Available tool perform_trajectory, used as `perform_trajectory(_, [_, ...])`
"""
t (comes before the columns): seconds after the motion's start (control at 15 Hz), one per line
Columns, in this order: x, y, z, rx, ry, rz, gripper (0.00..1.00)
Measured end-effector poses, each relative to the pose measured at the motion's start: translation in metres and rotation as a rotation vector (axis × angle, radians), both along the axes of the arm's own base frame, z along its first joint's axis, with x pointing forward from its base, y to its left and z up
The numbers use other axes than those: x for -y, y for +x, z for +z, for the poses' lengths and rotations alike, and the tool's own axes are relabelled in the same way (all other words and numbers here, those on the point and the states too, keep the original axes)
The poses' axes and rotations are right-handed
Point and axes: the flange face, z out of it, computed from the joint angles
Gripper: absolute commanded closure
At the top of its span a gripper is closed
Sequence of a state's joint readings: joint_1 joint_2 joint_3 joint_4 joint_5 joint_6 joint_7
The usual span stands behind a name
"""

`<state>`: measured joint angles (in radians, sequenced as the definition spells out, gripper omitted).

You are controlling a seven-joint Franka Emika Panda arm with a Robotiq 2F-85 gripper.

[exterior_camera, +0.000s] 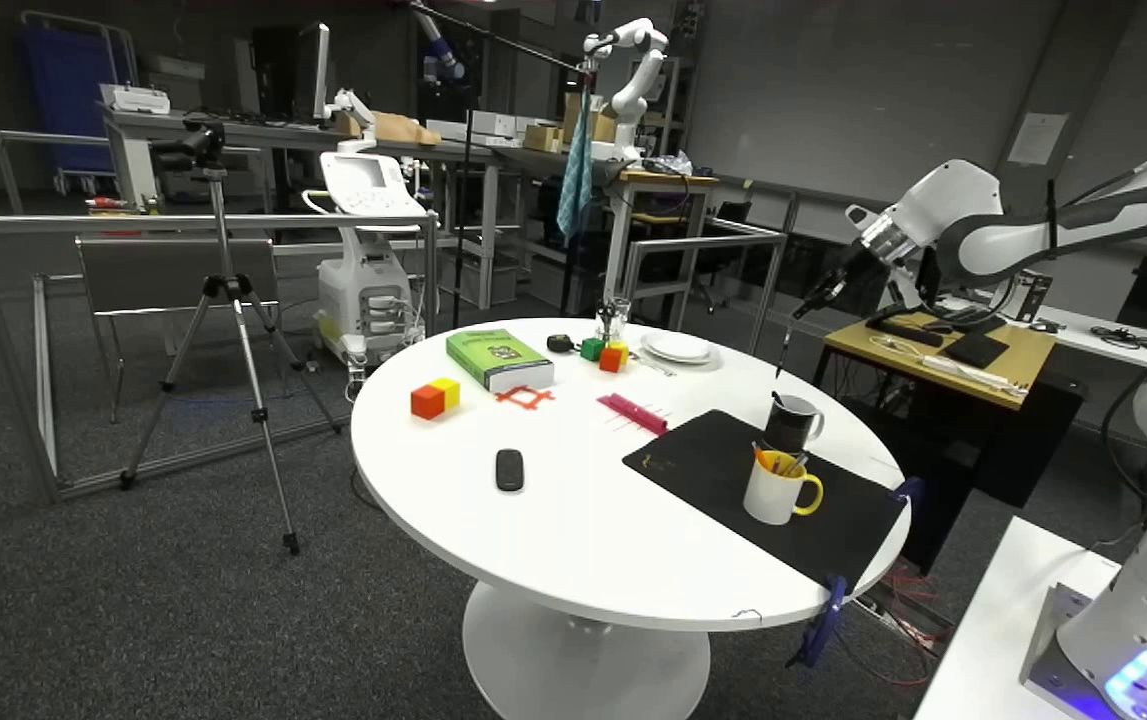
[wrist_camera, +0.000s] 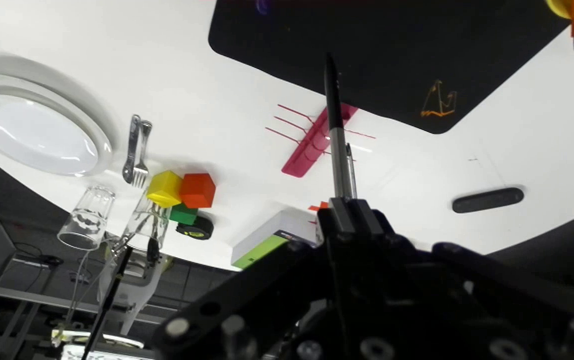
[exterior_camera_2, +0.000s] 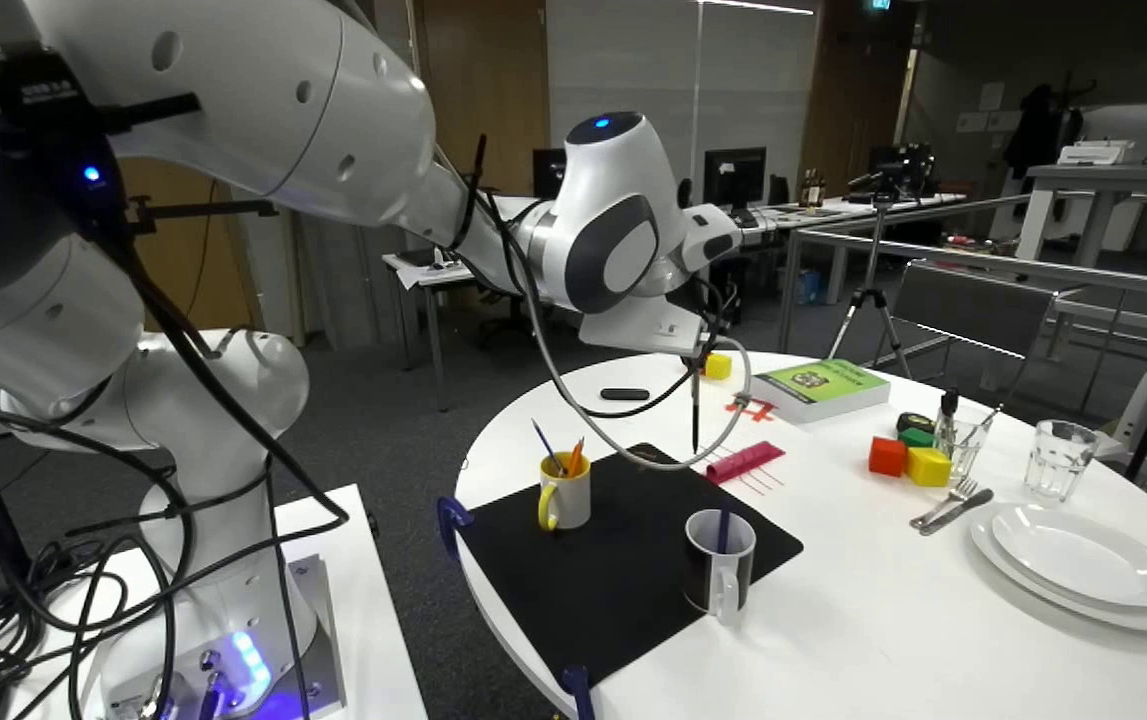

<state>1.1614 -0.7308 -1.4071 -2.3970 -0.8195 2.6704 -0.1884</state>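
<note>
1 slim pen (wrist_camera: 337, 131), black and grey

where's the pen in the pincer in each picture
In an exterior view: pen, right of centre, about mid-height.
In an exterior view: pen, right of centre, just below mid-height.
In the wrist view: pen, slightly right of centre, mostly upper half.
Shared landmark: black mat.

A robotics lab is suggested by a white robot arm (exterior_camera: 630, 103) mounted on a background bench (exterior_camera: 681, 181), a tripod (exterior_camera: 230, 287), a white equipment console (exterior_camera: 355, 290) and metal railings (exterior_camera: 303, 221).
</note>
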Motion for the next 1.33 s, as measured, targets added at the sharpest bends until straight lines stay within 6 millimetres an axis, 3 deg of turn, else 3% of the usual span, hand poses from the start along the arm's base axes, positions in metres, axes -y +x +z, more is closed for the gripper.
perform_trajectory(0.73, [-0.085, -0.025, -0.027, -0.058, 0.089, 0.234, 0.99])
perform_trajectory(1.33, [-0.124, -0.032, -0.049, -0.126, 0.063, 0.341, 0.99])
